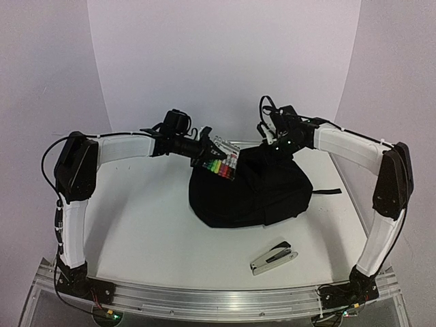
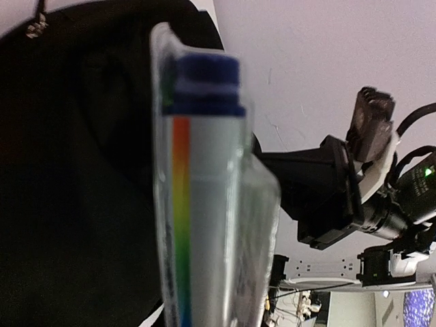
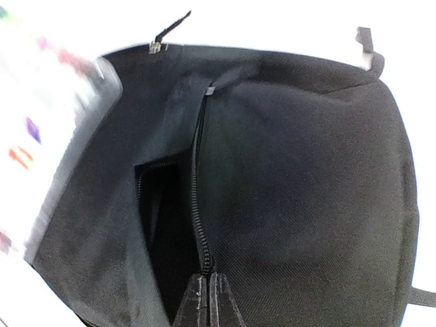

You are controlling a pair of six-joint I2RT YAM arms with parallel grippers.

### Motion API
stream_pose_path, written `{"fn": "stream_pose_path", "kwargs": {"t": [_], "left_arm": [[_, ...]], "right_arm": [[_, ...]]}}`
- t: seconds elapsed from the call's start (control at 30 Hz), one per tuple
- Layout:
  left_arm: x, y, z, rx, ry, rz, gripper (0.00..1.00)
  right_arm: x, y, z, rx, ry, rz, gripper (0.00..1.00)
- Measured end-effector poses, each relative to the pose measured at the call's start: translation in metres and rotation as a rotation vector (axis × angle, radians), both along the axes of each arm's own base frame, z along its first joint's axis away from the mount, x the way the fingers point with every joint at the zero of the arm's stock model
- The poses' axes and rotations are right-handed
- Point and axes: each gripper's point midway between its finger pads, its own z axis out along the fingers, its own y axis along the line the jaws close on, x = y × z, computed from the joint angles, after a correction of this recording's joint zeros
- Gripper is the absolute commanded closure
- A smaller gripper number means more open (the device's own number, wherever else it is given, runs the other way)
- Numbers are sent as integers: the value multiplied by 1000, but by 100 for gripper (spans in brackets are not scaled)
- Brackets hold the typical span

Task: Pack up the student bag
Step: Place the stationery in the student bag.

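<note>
The student bag is a black backpack lying in the middle of the table, its zipper opening gaping dark. My left gripper is shut on a clear pack of coloured markers, held tilted just above the bag's upper left edge. In the left wrist view the marker pack fills the middle, and the fingers are hidden behind it. My right gripper sits at the bag's far edge. Its fingertips are pressed together on the zipper edge, holding the opening apart.
A grey and black stapler lies on the white table in front of the bag, to the right. A bag strap trails to the right. A curved white backdrop rises behind the table.
</note>
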Motion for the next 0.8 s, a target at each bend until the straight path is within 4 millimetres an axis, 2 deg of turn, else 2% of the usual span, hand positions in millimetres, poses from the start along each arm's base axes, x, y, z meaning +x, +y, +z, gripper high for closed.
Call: {"fn": "stream_pose_path", "kwargs": {"t": [0.17, 0.47, 0.6, 0.7, 0.8], "left_arm": [[-19, -26, -11, -45, 45, -103, 100], [-35, -39, -27, -113, 143, -208, 100], [-38, -41, -31, -136, 180, -217, 100], [-38, -40, -38, -133, 198, -206, 100], [-37, -36, -52, -115, 212, -178, 100]], "right_arm": [[-1, -8, 16, 67, -32, -65, 100], [-4, -9, 11, 138, -29, -122, 100], [-7, -8, 6, 129, -26, -95, 72], [-9, -11, -4, 68, -12, -62, 62], [-6, -10, -24, -10, 18, -26, 54]]}}
